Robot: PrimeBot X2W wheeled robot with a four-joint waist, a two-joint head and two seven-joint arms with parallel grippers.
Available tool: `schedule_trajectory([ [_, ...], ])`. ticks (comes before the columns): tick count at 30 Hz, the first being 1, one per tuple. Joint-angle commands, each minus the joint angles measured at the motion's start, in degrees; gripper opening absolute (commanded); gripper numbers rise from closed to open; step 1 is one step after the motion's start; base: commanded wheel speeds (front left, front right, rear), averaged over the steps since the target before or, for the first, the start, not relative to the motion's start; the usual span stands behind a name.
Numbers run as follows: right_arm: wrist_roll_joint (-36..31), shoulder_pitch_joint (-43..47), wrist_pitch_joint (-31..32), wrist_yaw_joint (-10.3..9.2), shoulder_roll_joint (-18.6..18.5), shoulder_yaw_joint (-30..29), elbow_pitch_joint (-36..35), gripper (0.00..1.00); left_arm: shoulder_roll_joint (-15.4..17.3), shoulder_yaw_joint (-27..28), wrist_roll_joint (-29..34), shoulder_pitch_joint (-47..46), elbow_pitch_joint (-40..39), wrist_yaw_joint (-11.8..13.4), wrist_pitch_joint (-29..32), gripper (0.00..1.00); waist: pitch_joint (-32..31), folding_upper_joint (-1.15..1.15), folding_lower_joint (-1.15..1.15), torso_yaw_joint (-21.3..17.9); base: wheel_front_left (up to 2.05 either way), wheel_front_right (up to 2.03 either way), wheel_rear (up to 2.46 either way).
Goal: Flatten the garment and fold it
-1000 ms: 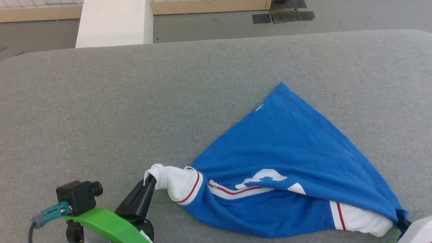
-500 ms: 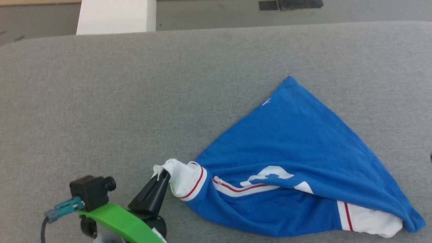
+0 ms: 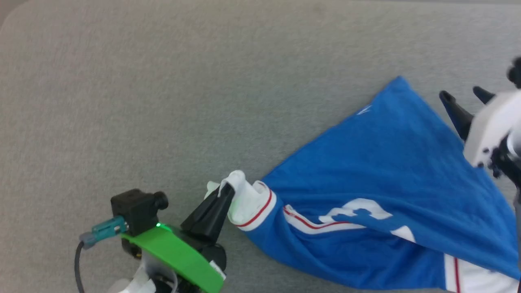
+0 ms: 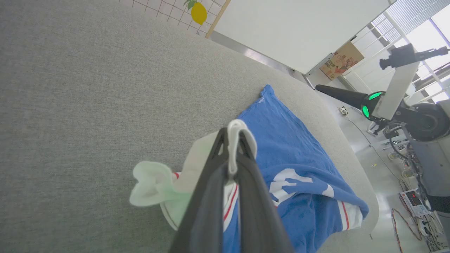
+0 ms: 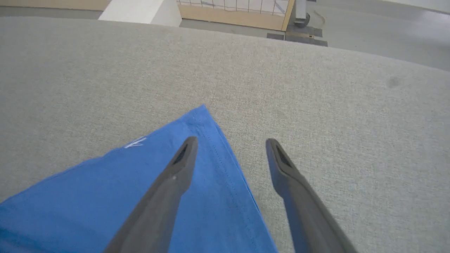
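**One white sleeve (image 3: 249,202) pinched, the other jaws spread wide**

The left gripper (image 3: 226,191) (image 4: 232,135) is clamped on the white sleeve of the garment (image 3: 366,162) (image 4: 288,140). The cloth bunches between its dark fingers, and a loop of white pokes out past the tips. From that grip the royal-blue garment trails off to the gripper's right across the grey padded surface (image 3: 163,101). It lies rumpled, with red stripe trim (image 3: 260,211) and part of a large white number (image 3: 358,207) just beyond the sleeve.

The right gripper (image 3: 462,94) (image 5: 231,141) hangs with its jaws wide apart, gripping nothing. In the right wrist view its left finger is over blue cloth and its right finger is over bare grey surface. The garment's hem edge runs between them, and the pointed corner (image 5: 202,109) lies just ahead of the fingertips. Neither finger touches the cloth. The two grippers are well apart, with the body of the garment between them.
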Motion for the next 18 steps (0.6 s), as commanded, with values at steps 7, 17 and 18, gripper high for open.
schedule_trajectory([
  [7,-1.4,-8.0,3.3,-0.08,-2.6,4.1,9.1,1.00,-1.7,-1.5,1.2,-4.2,1.6,-1.5,-0.3,0.00,7.7,0.00,0.00,6.8,0.00,0.00,0.00],
  [17,-0.6,-9.8,9.3,-0.08,-4.7,7.4,12.7,0.00,-3.3,-2.3,1.1,-6.4,4.2,-2.8,-1.3,0.00,9.6,0.00,0.00,8.8,0.00,0.00,0.00],
  [18,-0.3,-9.9,9.3,-0.08,-4.7,7.2,12.4,0.00,-3.3,-2.3,1.0,-6.6,4.5,-2.8,-1.4,0.00,9.6,0.00,0.00,8.8,0.00,0.00,0.00],
])
